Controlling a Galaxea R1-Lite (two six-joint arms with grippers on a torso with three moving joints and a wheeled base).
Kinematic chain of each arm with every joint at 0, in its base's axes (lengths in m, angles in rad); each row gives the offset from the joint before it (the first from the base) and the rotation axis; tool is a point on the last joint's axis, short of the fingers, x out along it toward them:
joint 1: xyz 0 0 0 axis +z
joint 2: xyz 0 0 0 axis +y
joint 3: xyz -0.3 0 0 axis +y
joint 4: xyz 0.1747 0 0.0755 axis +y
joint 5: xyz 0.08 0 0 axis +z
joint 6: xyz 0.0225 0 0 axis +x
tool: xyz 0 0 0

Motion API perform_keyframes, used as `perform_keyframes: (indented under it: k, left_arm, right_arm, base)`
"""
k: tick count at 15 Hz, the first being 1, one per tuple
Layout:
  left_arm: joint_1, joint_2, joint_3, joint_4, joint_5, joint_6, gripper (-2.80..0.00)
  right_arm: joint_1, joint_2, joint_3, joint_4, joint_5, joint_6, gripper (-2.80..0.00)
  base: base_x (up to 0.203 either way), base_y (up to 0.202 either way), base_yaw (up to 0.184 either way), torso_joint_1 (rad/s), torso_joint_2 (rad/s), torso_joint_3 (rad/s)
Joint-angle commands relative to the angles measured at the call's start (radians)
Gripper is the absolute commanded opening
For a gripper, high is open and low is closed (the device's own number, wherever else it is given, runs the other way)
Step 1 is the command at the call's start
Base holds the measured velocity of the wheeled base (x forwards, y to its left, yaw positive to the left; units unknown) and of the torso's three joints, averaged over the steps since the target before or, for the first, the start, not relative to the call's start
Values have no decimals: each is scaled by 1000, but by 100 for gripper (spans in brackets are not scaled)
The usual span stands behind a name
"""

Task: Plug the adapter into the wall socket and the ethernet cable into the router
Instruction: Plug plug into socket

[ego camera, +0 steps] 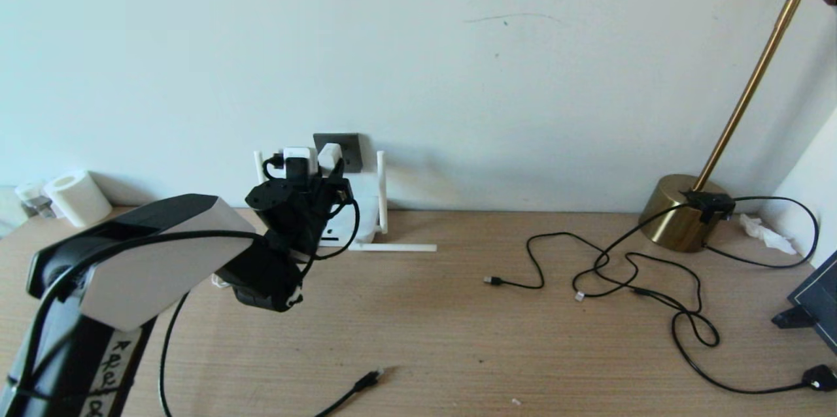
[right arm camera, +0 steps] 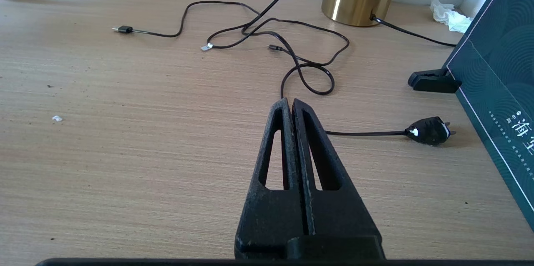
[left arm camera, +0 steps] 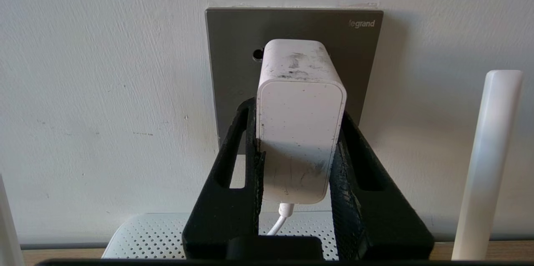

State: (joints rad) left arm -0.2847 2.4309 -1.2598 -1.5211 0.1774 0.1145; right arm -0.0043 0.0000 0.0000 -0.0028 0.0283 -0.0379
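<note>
Left gripper (left arm camera: 298,149) holds the adapter (left arm camera: 301,120) between its two black fingers (left arm camera: 250,161) at centre frame of its wrist view, pressing the white brick up to the wall socket (left arm camera: 363,61), the dark grey plate in the upper middle. Whether the pins are fully home cannot be told, since the adapter body hides them. If they are only part way in, a release now could let the brick sag or drop onto the router (left arm camera: 146,232) at the lower left, just below. A pull-back that is not straight might drag the adapter out with it, as the pads grip its lower sides, and its thin white cord (left arm camera: 280,220) runs down between the fingers where it could snag. The white antenna (left arm camera: 486,161) at the right stands near the arm's path and could be knocked. The ethernet cable (ego camera: 356,385) lies unplugged at the head view's lower centre. The right gripper (right arm camera: 292,107) is closed on nothing, over the table (right arm camera: 125,132).
</note>
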Motion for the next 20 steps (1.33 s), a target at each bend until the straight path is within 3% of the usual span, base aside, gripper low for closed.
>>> perform_keyframes:
  k: [1, 4, 20]
  left_arm:
    - [2, 1, 0, -9, 3, 1, -280]
    - [10, 4, 0, -9, 31, -4, -280]
    - [29, 44, -59, -9, 26, -2, -280]
  right_arm:
    - [0, 2, 0, 0, 1, 0, -280]
    - [0, 2, 0, 0, 1, 0, -280]
    - [0, 2, 0, 0, 1, 0, -280]
  base:
    - [0, 0, 0, 0, 0, 0]
    - [0, 0, 0, 0, 0, 0]
    - [0, 0, 0, 0, 0, 0]
